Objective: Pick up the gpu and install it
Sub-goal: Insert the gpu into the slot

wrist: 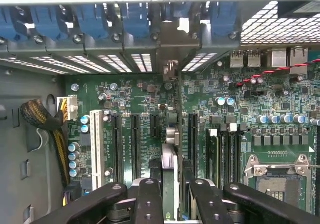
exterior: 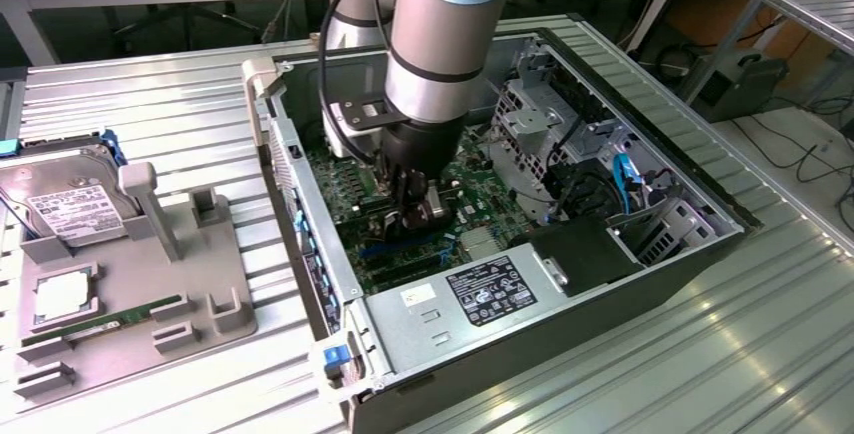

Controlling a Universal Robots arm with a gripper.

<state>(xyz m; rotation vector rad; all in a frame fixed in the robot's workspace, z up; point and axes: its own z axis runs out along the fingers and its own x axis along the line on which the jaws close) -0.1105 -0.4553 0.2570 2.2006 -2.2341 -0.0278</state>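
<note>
Grey holder [exterior: 200, 284] on the desk [exterior: 160, 114], at the exterior view's left, carries a hard drive [exterior: 67, 204] and memory stick [exterior: 107, 322]. Centre: inside the open computer case [exterior: 721, 219], the end effector [exterior: 414, 219] is half closed, clamping the gpu [wrist: 169, 156] edge-on over the motherboard [wrist: 130, 104] slots; seating cannot be told. Power supply [exterior: 487, 294] lies further right.

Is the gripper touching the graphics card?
Touching. The wrist view shows the graphics card edge-on, clamped between the gripper's fingers, which press on both of its sides.
</note>
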